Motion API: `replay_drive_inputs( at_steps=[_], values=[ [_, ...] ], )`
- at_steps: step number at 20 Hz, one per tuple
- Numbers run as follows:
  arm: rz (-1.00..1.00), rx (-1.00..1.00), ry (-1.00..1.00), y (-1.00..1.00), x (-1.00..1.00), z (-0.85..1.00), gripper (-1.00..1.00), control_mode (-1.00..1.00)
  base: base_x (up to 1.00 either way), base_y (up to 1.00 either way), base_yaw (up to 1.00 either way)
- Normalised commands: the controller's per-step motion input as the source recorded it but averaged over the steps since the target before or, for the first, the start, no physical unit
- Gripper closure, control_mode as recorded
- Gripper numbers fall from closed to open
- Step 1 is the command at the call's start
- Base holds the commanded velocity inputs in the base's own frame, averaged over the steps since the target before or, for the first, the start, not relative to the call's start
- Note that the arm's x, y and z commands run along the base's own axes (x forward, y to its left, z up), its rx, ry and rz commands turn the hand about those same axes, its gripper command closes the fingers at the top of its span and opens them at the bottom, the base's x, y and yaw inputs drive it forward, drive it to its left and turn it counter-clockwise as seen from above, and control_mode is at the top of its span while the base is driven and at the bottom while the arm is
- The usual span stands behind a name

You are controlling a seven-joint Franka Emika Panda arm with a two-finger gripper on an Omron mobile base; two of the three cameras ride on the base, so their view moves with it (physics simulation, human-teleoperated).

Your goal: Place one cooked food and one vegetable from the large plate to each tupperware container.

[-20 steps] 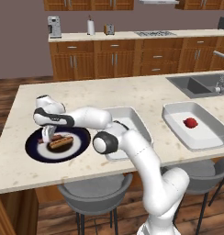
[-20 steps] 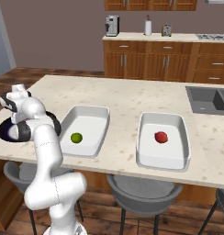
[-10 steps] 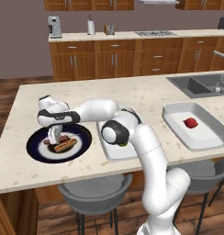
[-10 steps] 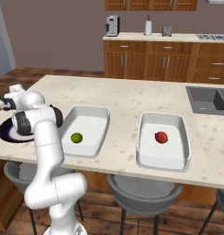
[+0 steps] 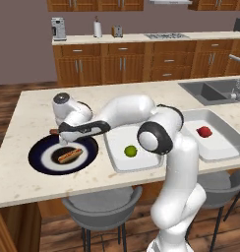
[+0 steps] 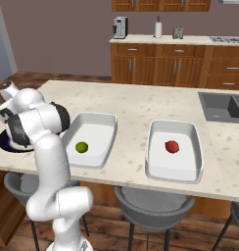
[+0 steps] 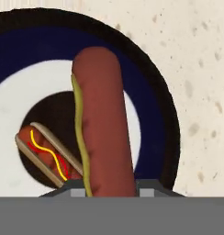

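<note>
The end effector (image 5: 57, 132) hangs over the far rim of the large plate (image 5: 41, 150), near the left end of the worktop (image 5: 23, 182). Its jaws are closed on a sausage (image 7: 102, 124), a plain reddish-brown one with a thin line of mustard down its side. In the hand view the sausage runs from between the fingertips out across the plate, and it is lifted clear of the plate's surface. From the left base view one end of it pokes out to the left of the end effector.

A hot dog (image 5: 70, 155) in a bun, with wavy yellow and red lines of sauce, lies in the dark centre of the plate. In the hand view it sits beside the held sausage, apart from it.

The plate rests close to the front edge of the worktop. Just beside it, toward the right, is the first white container (image 5: 117, 165), with a small green round vegetable (image 5: 130, 150) lying in it. The second white container (image 5: 225, 142) stands farther right, near the sink (image 5: 210, 91), and holds a red round vegetable (image 5: 204, 131). The two containers are side by side with a strip of bare worktop between them, which shows best in the right base view.
</note>
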Motion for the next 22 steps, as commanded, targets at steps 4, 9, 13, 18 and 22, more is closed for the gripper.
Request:
replay_drive_inputs(
  at_steps=[4,9,13,18,22],
  values=[
    [-0.18,0.07,-0.07,-0.76,-0.06,1.0,1.0,-1.0,0.0,0.0,0.0],
    [-0.27,0.0,0.19,-0.87,0.0,1.0,1.0,-1.0,0.0,0.0,0.0],
    [-0.22,0.0,0.21,-0.73,0.0,0.96,1.0,-1.0,0.0,0.0,0.0],
    [-0.18,0.03,0.15,-0.96,0.0,0.24,1.0,-1.0,0.0,0.0,0.0],
    [-0.08,0.16,0.0,-0.92,0.04,-0.36,1.0,-1.0,0.0,0.0,0.0]
  ],
)
